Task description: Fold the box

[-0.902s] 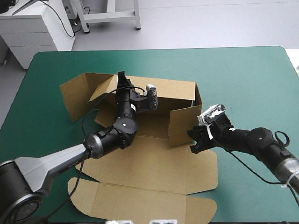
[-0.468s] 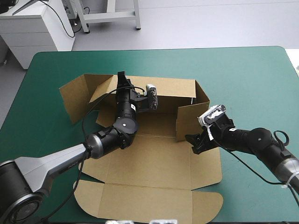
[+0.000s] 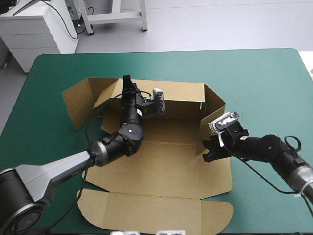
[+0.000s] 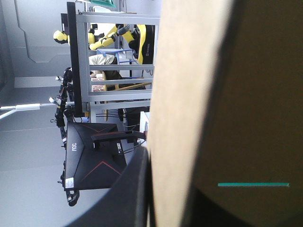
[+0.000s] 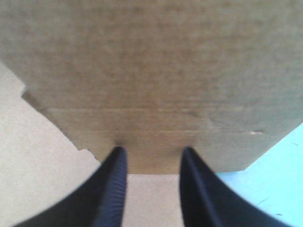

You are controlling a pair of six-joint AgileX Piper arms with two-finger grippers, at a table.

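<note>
Table [image 3: 254, 73]: box [image 3: 161, 166] R wall swung outward.

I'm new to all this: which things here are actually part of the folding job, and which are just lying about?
In the job:
- brown box
- left gripper, shut on it
- right gripper, open, touching it

Just there:
- teal-green table, only bearing the box

Black-grey arms [image 3: 58, 171], finned black end effectors [image 5: 152, 151]
</note>
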